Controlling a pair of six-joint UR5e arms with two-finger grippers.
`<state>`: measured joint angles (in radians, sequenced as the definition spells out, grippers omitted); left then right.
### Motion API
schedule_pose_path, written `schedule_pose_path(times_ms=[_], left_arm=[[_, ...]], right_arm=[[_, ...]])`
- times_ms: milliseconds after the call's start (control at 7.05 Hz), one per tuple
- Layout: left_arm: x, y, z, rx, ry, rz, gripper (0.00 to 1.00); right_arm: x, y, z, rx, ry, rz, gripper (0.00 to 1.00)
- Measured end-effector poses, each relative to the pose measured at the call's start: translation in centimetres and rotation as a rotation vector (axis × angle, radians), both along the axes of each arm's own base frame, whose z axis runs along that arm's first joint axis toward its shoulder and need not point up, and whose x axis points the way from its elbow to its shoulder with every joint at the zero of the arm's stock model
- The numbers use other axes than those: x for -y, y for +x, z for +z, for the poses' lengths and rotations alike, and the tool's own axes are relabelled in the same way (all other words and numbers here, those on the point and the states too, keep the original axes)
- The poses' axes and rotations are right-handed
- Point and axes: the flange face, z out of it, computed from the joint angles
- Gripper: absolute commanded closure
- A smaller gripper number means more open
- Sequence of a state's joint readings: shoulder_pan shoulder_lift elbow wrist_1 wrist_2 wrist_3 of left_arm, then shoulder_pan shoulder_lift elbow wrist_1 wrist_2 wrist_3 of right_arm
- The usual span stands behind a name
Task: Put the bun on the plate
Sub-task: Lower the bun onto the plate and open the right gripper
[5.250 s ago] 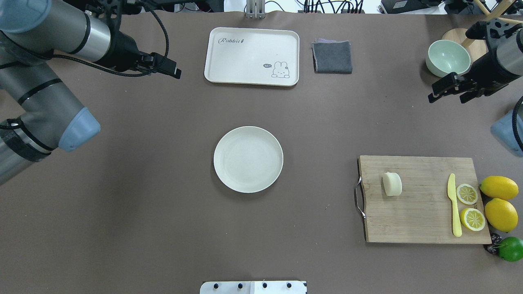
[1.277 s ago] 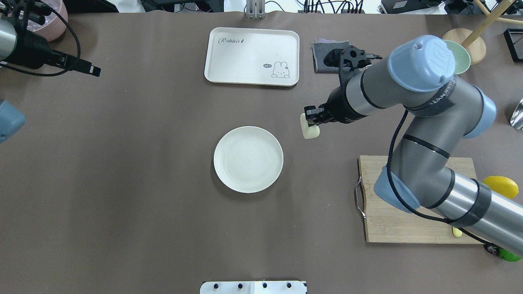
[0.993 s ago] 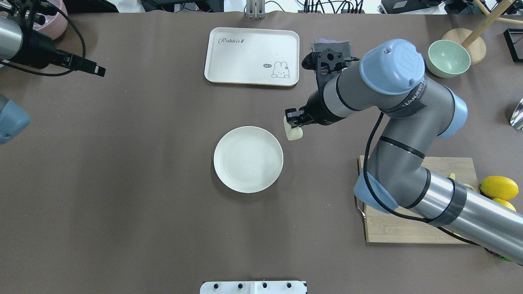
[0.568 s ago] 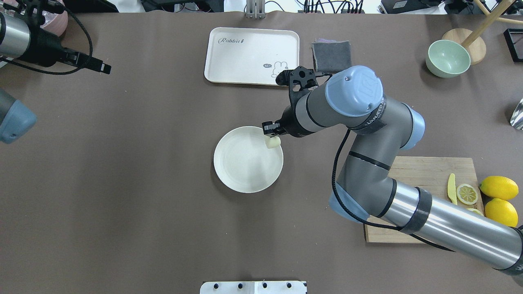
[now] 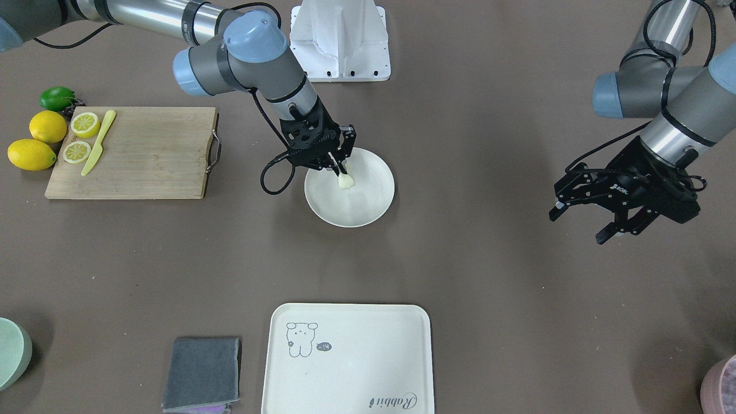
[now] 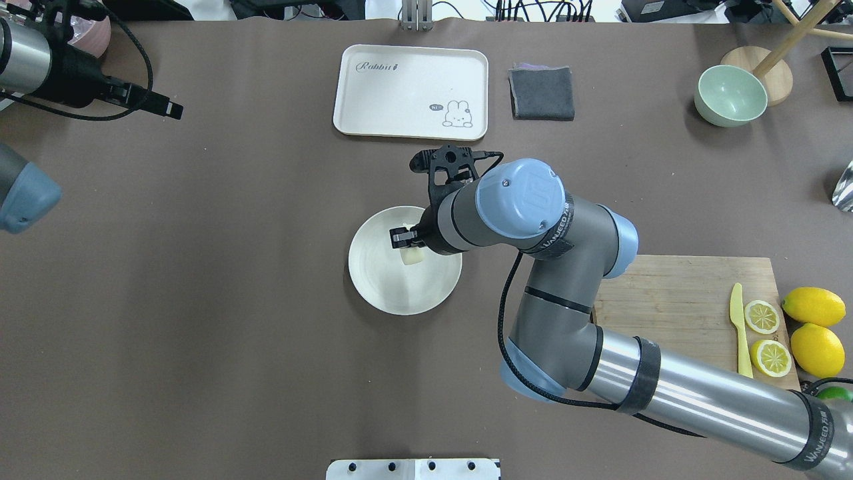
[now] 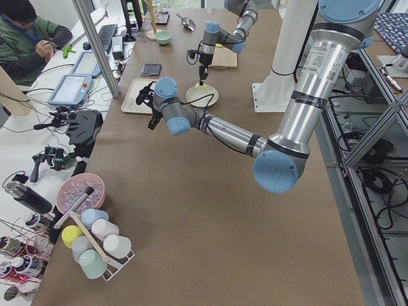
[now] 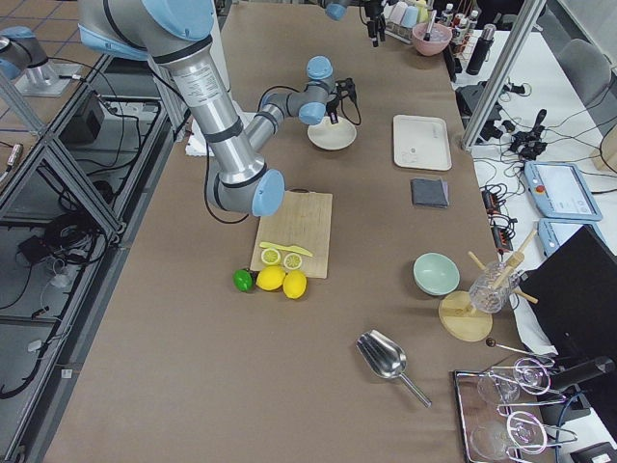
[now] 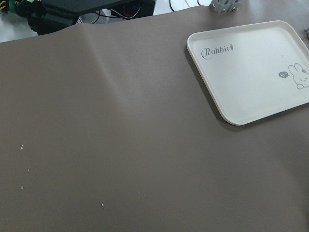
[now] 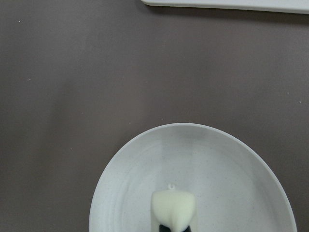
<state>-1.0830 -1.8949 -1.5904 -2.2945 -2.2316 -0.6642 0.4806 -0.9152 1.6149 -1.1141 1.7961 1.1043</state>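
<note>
Front-facing view: right gripper (image 5: 342,174) clamped on the bun (image 5: 346,182), pointing down over the plate (image 5: 372,214). Bun hangs inside the rim, near the middle. Whether it touches the dish floor: cannot tell. Left gripper (image 5: 577,228) well off to the side, jaws spread, carrying nothing.

Overhead view: a moment ago the bun was just crossing the plate's rim. A second ago it was beside the plate, over bare table (image 6: 233,300). Now it is over the dish interior. Cutting board (image 6: 666,313) is bare where the bun lay some seconds back. Knife (image 6: 738,333) and lemon halves (image 6: 762,317) unmoved.

Side views: same gripper over the plate, too small to judge its height.

Left wrist view: table and most of the tray (image 9: 251,67). That arm has no part in this.

Right wrist view: bun low in frame, plate floor showing around it.

Judgement: the carry is done, the placement is not. What remains is to lower if needed, open the jaws and lift clear. A smooth rounded lump may roll on release, though the raised rim should keep it in
</note>
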Motion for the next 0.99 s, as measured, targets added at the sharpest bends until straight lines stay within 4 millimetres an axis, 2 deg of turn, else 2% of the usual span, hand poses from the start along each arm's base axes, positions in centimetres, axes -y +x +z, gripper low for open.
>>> schedule_pose_path(times_ms=[142,709,993], left_arm=[[0.09,0.08,0.33,0.003,-0.005,0.000,0.02],[0.27,0.10,0.60,0.012,-0.005,-0.013,0.02],[0.36,0.07,0.62,0.016,-0.004,-0.021,0.03]], right_arm=[[-0.32,-0.42,0.16,-0.004,0.003,0.004,0.00],[-0.62,-0.67,0.48,-0.003,-0.007,0.012,0.00],[-0.28,0.01,0.19,0.007,-0.011,0.027,0.00]])
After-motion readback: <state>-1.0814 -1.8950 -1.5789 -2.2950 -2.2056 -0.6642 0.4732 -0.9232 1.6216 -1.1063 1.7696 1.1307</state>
